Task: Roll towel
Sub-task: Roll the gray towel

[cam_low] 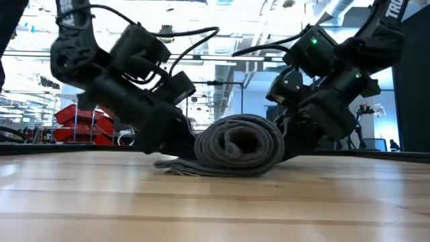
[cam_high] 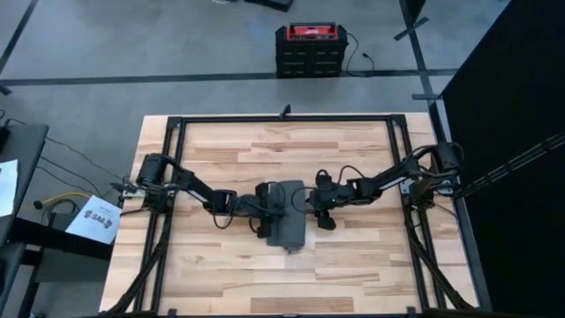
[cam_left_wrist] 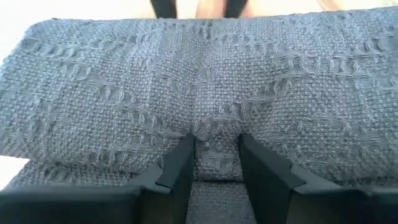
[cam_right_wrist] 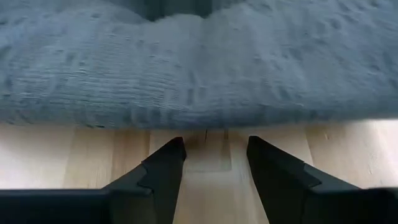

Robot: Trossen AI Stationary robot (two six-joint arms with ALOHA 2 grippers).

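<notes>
The dark grey towel [cam_high: 289, 221] lies at the table's middle, wound into a thick roll [cam_low: 238, 144]. The roll's spiral end faces the low view, and a flat tail [cam_low: 176, 165] runs out on the wood toward the left arm. My left gripper [cam_high: 265, 210] is at the roll's left side, open around cloth [cam_left_wrist: 216, 146]. My right gripper [cam_high: 311, 205] stands open at the roll's right side. Its fingers [cam_right_wrist: 214, 144] are low over bare wood, just short of the towel [cam_right_wrist: 199, 68]. My left gripper has the roll's outer layer [cam_left_wrist: 216, 127] between its two fingers, low on the side facing the left arm. The fingers come slanting down from the table's left, across the roll's length. The roll rests on the table and a crease runs up from between the fingers.
A black metal frame [cam_high: 168, 177] borders the wooden table [cam_high: 353, 265] on its left, far and right sides. A red and black toolbox [cam_high: 309, 49] stands on the floor beyond the far edge. Bare wood lies in front of the roll toward the near edge.
</notes>
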